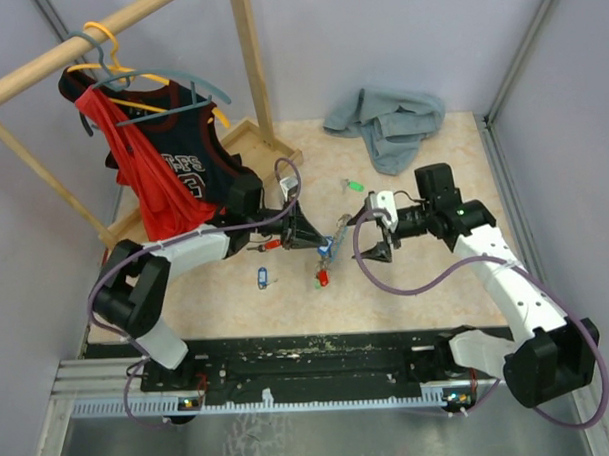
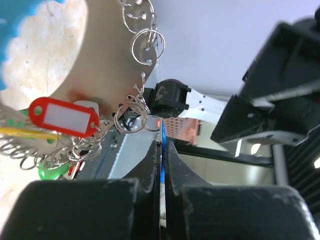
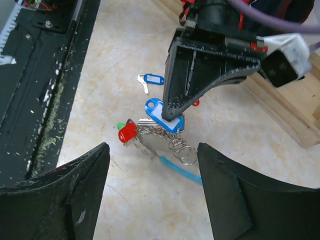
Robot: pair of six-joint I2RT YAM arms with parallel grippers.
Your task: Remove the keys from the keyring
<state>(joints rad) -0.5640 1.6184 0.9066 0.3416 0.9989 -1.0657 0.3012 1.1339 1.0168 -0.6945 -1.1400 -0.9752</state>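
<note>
Left fingers (image 3: 172, 111) clamped on blue tag (image 3: 154, 108), presenting keys (image 3: 150, 134); right fingers (image 3: 65, 200) wide open, empty, facing the bunch to pick one.

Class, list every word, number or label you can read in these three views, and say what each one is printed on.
"PS": white letters on the dark jersey; the word's start is hidden behind the red garment.
"6", probably: white numeral under those letters, partly covered.
Red key tag: white insert, blank.
Loose blue key tag: insert too small to read.
Nothing else legible.
</note>
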